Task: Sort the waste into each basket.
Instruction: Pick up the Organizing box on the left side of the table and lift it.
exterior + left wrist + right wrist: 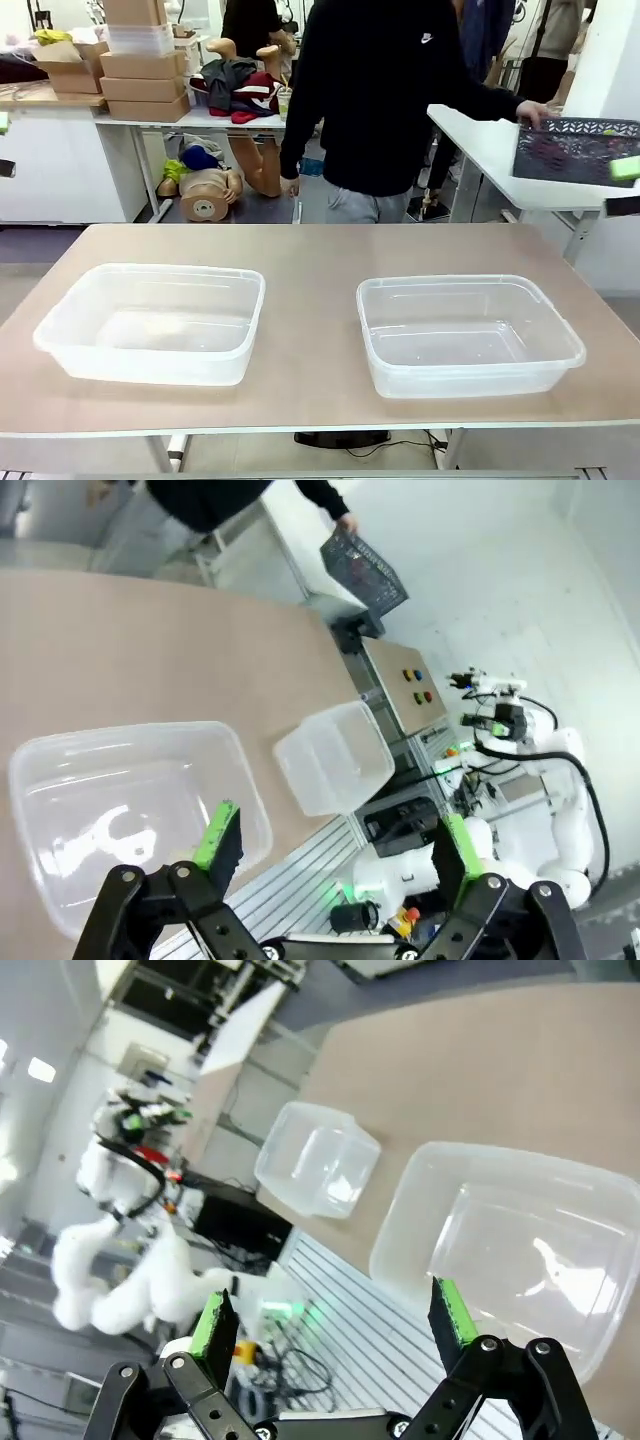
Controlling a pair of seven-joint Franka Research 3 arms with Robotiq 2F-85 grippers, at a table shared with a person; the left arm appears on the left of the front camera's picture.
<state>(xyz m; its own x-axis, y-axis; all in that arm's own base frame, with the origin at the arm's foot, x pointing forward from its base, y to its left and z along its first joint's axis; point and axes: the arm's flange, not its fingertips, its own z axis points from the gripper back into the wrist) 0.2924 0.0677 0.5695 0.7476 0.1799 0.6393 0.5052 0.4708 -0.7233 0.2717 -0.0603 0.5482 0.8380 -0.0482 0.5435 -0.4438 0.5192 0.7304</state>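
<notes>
Two clear baskets stand empty on the tan table: the left basket [150, 268] and the right basket [455, 283]. The waste is hidden; dim reddish shapes show through a dark lattice basket [575, 150], and I cannot tell what they are. My left gripper [337, 842] hangs open and empty above the left basket [130, 732], with the right basket [320, 780] beyond. Over the right basket [500, 1152] my right gripper [332, 1320] is open and empty, the left basket [318, 1160] farther off. Green pads of both grippers peek in at the front view's edges, left [3, 122] and right [625, 168].
A person in black [380, 90] stands at the far side, one hand [530, 112] on the dark lattice basket, which rests on a white side table [480, 140] at the back right. Bare tabletop [310, 330] lies between the two baskets.
</notes>
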